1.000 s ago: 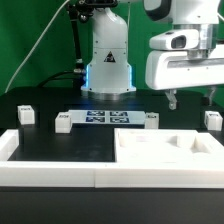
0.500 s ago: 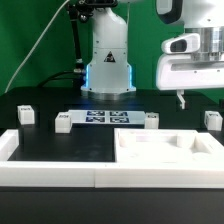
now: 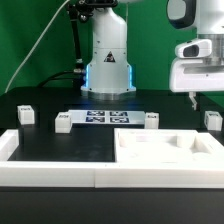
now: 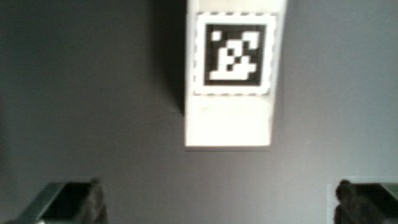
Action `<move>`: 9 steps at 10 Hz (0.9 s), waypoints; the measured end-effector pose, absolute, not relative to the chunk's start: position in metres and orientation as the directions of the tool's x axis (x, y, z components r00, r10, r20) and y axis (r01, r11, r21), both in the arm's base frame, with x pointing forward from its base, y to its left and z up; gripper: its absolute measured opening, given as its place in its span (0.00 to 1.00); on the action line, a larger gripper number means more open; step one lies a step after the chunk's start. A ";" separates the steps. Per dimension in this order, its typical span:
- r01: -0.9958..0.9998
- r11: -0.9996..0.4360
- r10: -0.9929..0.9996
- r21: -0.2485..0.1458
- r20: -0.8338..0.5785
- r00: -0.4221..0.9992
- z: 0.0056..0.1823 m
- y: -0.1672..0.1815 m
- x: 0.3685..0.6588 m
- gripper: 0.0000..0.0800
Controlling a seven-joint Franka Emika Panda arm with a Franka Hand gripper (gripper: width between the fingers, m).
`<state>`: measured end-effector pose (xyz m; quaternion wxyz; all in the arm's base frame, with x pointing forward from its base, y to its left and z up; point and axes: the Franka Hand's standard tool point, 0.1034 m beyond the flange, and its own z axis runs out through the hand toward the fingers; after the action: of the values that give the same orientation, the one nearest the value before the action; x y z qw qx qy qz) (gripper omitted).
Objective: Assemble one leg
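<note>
Your black table point(image 3: 60, 148) holds the marker board point(image 3: 105, 118), a small white leg point(image 3: 63, 123) just beside each end, two more legs farther out, and a wide white panel point(image 3: 165, 150) in front.

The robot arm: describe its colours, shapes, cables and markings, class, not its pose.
The arm is glossy white and rounded, with a blue light band and a black triangular mark on its base. Black cables trail beside it. The gripper has a boxy white body and pale fingers.
</note>
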<state>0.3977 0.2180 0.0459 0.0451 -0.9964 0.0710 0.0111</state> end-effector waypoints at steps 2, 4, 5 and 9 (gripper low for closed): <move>-0.111 -0.993 -0.102 -0.048 -0.167 0.981 0.045 0.206 0.398 0.81; -0.101 -0.995 -0.091 -0.012 -0.334 0.938 0.045 0.206 0.397 0.81; -0.100 -0.995 -0.092 0.002 -0.400 0.912 0.043 0.209 0.396 0.81; -0.132 -0.991 -0.121 0.032 -0.642 0.757 0.039 0.218 0.401 0.81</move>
<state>0.4012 0.2177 0.0395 0.0077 -0.9373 0.0674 0.3420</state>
